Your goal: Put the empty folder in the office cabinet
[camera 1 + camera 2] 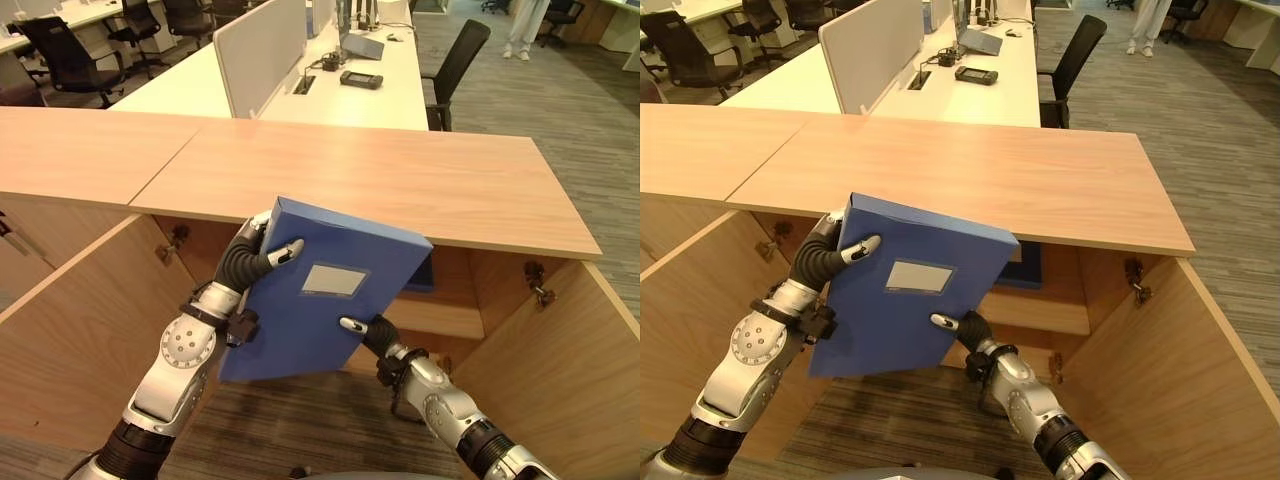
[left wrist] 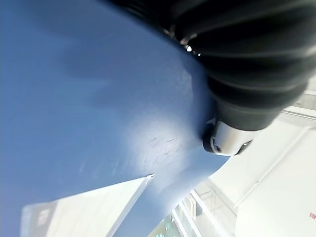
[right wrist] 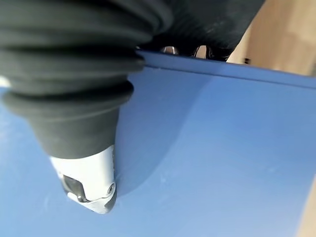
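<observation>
One blue folder (image 1: 320, 290) is held tilted before the open cabinet (image 1: 420, 185), long axis running from 7 to 1 o'clock. The left hand (image 1: 255, 260) pinches one edge and the right hand (image 1: 365, 330) is closing on another, thumbs on its face.

Folder (image 1: 320, 300): plain blue, with a pale grey rectangular label (image 1: 333, 280) on its face. Cabinet (image 1: 400, 180): light wood-grain top, doors and inner shelf in the same tan. Second blue item (image 1: 422, 273) inside under the top. Left hand (image 1: 262, 258) and right hand (image 1: 368, 330): dark with silver tips, black ribbed covers. Desk (image 1: 330, 95) behind: white. Chairs (image 1: 455, 65): black. Floor (image 1: 560, 110): grey striped carpet.
</observation>
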Controlling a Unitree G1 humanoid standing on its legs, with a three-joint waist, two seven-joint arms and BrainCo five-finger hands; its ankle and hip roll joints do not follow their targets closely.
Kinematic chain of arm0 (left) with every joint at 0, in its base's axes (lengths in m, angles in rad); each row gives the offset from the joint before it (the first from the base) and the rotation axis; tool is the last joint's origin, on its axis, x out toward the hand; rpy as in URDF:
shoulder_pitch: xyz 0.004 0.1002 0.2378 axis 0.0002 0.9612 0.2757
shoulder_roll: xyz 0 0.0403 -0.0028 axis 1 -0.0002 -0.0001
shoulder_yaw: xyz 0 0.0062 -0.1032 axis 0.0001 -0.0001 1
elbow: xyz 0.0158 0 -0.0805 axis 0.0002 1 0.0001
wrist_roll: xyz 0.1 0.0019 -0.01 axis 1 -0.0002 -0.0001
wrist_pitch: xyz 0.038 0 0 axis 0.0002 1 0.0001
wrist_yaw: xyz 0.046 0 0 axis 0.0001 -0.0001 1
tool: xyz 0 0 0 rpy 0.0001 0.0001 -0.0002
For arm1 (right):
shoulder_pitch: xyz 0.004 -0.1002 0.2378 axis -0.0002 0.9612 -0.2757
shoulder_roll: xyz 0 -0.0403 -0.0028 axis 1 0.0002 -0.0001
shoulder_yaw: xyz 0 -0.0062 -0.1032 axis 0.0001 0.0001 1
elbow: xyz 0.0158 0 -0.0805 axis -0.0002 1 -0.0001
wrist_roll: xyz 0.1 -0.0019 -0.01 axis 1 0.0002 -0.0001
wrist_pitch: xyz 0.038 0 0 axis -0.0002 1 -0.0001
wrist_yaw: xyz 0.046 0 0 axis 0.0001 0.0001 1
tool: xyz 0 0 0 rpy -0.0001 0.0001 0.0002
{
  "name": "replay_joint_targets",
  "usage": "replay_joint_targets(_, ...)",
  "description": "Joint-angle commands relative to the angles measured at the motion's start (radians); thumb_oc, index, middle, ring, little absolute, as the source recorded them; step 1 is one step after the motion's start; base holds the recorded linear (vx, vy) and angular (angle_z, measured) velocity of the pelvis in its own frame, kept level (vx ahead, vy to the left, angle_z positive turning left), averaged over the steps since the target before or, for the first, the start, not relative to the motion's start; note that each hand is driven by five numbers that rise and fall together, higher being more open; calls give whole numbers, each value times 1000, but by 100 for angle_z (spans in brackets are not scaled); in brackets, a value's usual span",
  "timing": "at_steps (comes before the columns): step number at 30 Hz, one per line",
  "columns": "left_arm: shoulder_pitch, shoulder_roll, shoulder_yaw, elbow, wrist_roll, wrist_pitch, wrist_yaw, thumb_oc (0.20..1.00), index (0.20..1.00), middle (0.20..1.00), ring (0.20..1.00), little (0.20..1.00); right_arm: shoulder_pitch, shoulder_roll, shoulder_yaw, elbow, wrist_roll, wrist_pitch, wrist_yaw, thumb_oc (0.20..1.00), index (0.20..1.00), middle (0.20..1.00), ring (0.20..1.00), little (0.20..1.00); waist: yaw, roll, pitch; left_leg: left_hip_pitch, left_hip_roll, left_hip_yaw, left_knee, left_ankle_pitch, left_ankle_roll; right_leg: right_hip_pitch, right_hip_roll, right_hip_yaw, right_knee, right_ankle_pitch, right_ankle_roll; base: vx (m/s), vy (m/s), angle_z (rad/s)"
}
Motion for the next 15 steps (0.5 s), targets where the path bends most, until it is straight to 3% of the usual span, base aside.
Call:
replay_joint_targets(1,-116,-137,-209,-86,-323,-61,-116,200,200,200,200,200,-94,184,127,-50,144,22,126,200,200,200,200,200,-3,-44,-30,-67,-3,-61,-4,-26,-43,19,-16,33,7,-127,64,0,0,0)
replay_joint_targets(5,-102,-148,-218,-50,-338,-50,-109,200,200,200,200,200,-66,191,134,-64,205,23,147,200,200,200,200,200,-8,-43,-27,-67,-3,-61,-4,-25,-42,18,-15,35,7,-128,64,-9,1,0)
replay_joint_targets(6,-75,-152,-228,-19,-377,-24,-117,426,426,426,426,426,-42,209,114,-52,280,15,147,200,200,200,200,200,-15,-39,-25,-68,-3,-61,-4,-24,-42,17,-14,38,7,-127,63,0,0,0)
replay_joint_targets(7,-75,-152,-228,-18,-377,-24,-117,1000,1000,1000,1000,1000,-42,209,114,-52,281,15,147,200,200,200,200,200,-14,-39,-25,-68,-3,-61,-4,-24,-42,16,-14,38,7,-127,63,-38,6,-1)
replay_joint_targets(15,40,-79,-202,37,-460,37,-115,1000,1000,1000,1000,1000,91,239,-23,37,452,4,126,200,200,200,200,200,-38,-25,-28,-65,-4,-52,-4,-26,-42,14,-11,42,7,-124,65,-4,1,-2)
